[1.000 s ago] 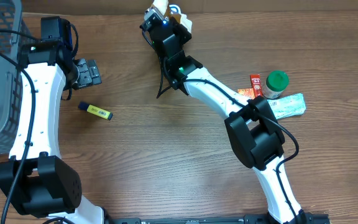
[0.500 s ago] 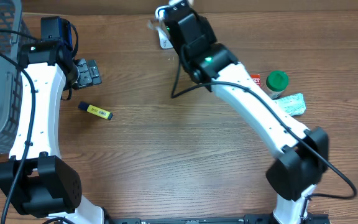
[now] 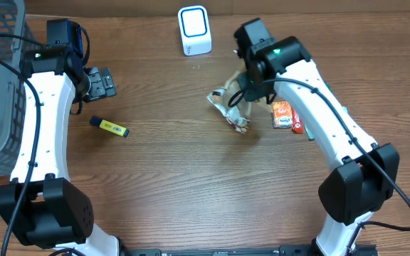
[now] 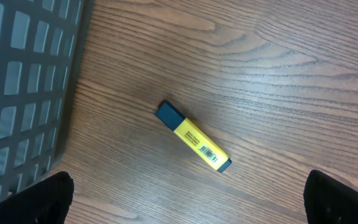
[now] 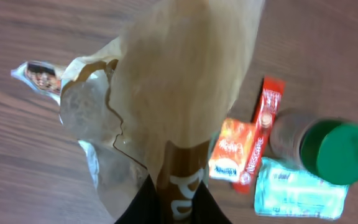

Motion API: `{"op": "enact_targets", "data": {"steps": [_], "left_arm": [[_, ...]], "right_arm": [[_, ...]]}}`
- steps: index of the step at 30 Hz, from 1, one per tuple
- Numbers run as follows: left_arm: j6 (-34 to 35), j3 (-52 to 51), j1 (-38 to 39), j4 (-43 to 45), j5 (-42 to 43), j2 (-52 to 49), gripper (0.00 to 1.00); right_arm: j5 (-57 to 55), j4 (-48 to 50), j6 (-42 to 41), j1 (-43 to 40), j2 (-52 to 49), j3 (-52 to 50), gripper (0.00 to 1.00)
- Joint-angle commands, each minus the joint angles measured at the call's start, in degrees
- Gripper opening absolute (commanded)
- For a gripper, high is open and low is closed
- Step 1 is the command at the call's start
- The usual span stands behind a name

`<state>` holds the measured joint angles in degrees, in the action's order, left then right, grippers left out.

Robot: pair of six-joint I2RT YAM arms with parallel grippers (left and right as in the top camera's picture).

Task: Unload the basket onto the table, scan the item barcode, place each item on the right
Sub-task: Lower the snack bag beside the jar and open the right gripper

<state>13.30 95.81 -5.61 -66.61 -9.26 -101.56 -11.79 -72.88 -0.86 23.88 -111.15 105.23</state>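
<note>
Right pincer pinches the crinkly snack bag by one edge, centre of the overhead view, well below the white scanner at top. Floppy bag could slip or fold, hiding its barcode. Left pincer gapes open.

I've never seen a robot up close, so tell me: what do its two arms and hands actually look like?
Both arms, the left arm and the right arm, have smooth white links between bulky black joints. Thin black cables run along them, and a small green light glows near each wrist. The left hand and right hand are black.
</note>
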Motion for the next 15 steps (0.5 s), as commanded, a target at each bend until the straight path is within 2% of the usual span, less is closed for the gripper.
{"op": "enact_targets", "data": {"steps": [1, 3, 5, 8, 9, 12, 15], "left_arm": [[-0.5, 0.0, 0.4, 0.0, -0.2, 0.8, 1.0], [-0.5, 0.0, 0.4, 0.0, -0.2, 0.8, 1.0], [-0.5, 0.0, 0.4, 0.0, -0.2, 0.8, 1.0], [-0.5, 0.0, 0.4, 0.0, -0.2, 0.8, 1.0], [-0.5, 0.0, 0.4, 0.0, -0.2, 0.8, 1.0], [-0.5, 0.0, 0.4, 0.0, -0.2, 0.8, 1.0], [-0.5, 0.0, 0.4, 0.0, -0.2, 0.8, 1.0]], "right_arm": [[2.1, -1.3, -0.9, -3.1, -0.1, -2.6, 0.16], [2.1, -1.4, -0.9, -4.5, -0.1, -3.6, 0.27], [2.1, -1.4, -0.9, -5.3, -0.1, -4.0, 0.28], [2.1, -1.0, -1.3, -6.2, -0.1, -4.4, 0.63], [2.1, -0.7, -2.4, -6.3, -0.1, -4.4, 0.68], [3.2, 1.8, -6.1, -6.3, -0.1, -4.4, 0.68], [12.8, 5.8, -10.1, -5.9, -0.1, -4.4, 0.63]]}}
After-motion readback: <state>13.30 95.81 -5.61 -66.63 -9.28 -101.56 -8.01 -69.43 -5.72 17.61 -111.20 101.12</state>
